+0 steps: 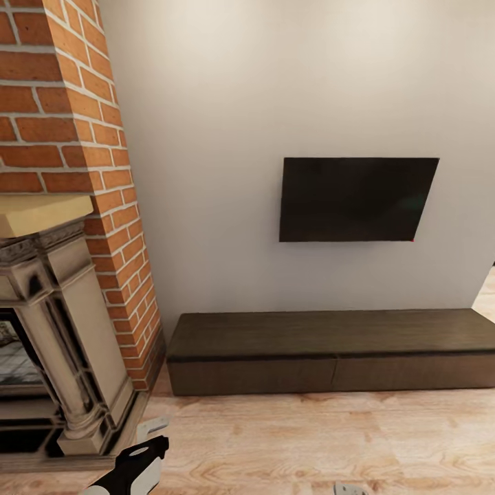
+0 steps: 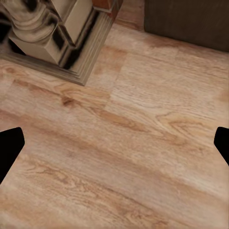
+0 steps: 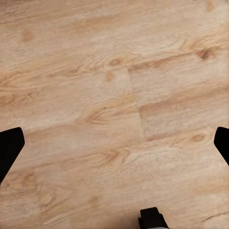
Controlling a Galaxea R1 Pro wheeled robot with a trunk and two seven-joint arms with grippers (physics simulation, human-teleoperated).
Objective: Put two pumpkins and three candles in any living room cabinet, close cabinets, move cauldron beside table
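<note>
Nearest to us, both grippers hang over the bare wooden floor [image 3: 114, 95]. The left gripper [image 2: 114, 143] has its fingers spread wide and holds nothing; the right gripper [image 3: 114, 145] is the same, released and empty. At the near left stands the fireplace [image 1: 62, 330] with its brick chimney [image 1: 62, 103]. Farther, against the white wall, lies the cabinet [image 1: 330, 357], both drawers shut, under a dark television [image 1: 354, 199]. We judge we are on the way, carrying nothing. Next we must find a pumpkin or candle to fetch, or pull a drawer open first.
</note>
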